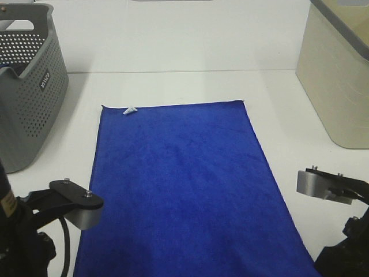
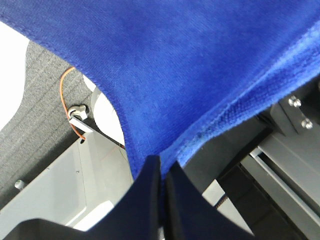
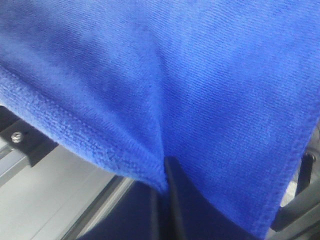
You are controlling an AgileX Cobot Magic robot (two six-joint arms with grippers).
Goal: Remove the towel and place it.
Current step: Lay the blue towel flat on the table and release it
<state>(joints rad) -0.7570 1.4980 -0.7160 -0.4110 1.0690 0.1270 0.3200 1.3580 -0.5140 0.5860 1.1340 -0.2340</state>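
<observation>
The towel (image 1: 179, 184) lies spread on the bench (image 1: 288, 92), its long edge just beside the grey basket (image 1: 29, 86) and its tag (image 1: 130, 110) corner nearest it. The left claw (image 2: 162, 172) and right claw (image 3: 165, 167) each clench a near hem. White bench shows from the basket across the far hem to the beige bin (image 1: 337, 81).

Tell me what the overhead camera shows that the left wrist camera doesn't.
Only overhead: most of the towel spread on the white table, its white tag, the grey basket and a beige bin. Only left wrist: the left jaws pinched shut on the towel's edge, plus an orange cable. Both: the towel's blue cloth.
</observation>
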